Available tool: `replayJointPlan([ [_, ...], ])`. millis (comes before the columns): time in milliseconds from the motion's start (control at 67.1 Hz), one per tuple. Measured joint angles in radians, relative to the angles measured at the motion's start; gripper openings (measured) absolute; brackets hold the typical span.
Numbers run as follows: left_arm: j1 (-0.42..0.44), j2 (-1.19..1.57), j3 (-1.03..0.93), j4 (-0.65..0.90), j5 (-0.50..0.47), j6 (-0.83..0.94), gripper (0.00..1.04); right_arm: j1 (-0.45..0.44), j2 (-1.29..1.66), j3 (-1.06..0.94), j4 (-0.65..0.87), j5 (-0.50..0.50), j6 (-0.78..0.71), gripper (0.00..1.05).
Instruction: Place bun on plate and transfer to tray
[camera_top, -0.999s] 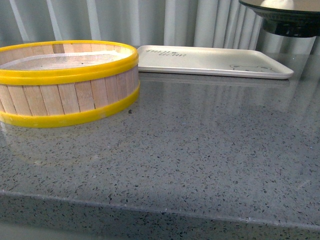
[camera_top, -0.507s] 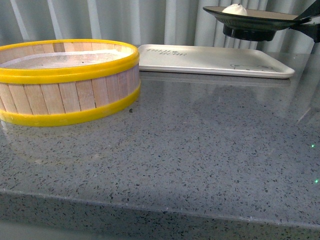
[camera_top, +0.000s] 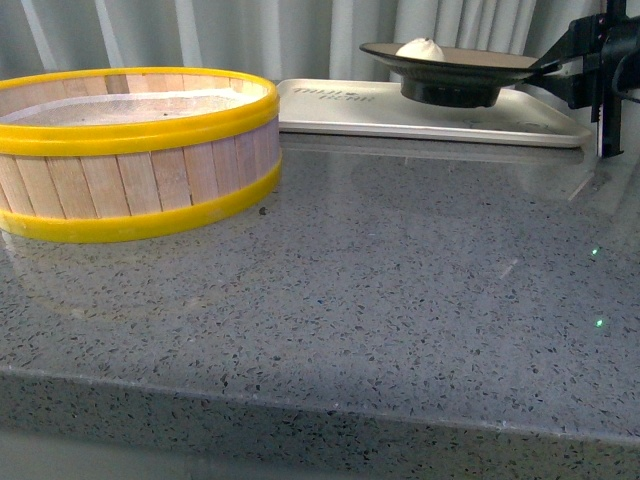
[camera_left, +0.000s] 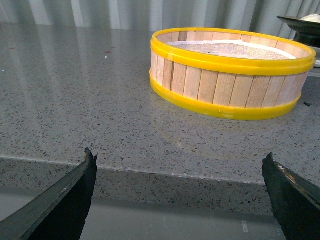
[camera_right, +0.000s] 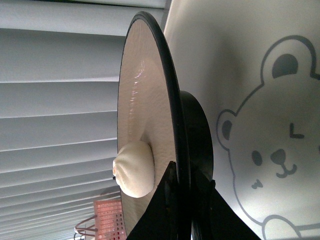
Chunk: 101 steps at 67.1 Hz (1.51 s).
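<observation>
Right hand (camera_top: 545, 68): you see it at the far right of the front view, clamped on the plate's rim; in the right wrist view its fingers (camera_right: 172, 210) pinch the black rim from both faces.
Plate (camera_top: 470, 62): held level, over the tray; you cannot tell whether its black foot touches the tray surface.
Bun (camera_top: 420, 48): sits on the plate's inner face, on the side away from the right hand.
Tray (camera_top: 340, 105): lies flat at the back of the desk, to the right of the steamer basket; the drawn bear (camera_right: 270, 150) shows beneath the plate in the right wrist view.
Steamer basket (camera_top: 140, 150): yellow-rimmed, wooden, at your left on the desk (camera_top: 400, 280).
Left hand (camera_left: 180, 200): fingers spread wide, holding nothing, at the desk's near edge, apart from the basket.
</observation>
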Motion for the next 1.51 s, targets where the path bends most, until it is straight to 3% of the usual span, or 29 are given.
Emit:
replayJointPlan([
  [925,0.0,0.0,0.0,0.0,0.0,0.0,0.98,-0.028,0.066,0.1,-0.102,-0.016,-0.041,0.04],
  [1119,0.0,0.0,0.0,0.0,0.0,0.0,0.98,-0.035,0.063,0.1,-0.111,-0.018,-0.033,0.31],
  [1223,0.0,0.0,0.0,0.0,0.0,0.0,0.98,-0.043,0.055,0.1,-0.14,-0.014,-0.034,0.54],
  [1506,0.0,0.0,0.0,0.0,0.0,0.0,0.98,-0.076,-0.024,0.031,-0.145,0.023,-0.047,0.98],
])
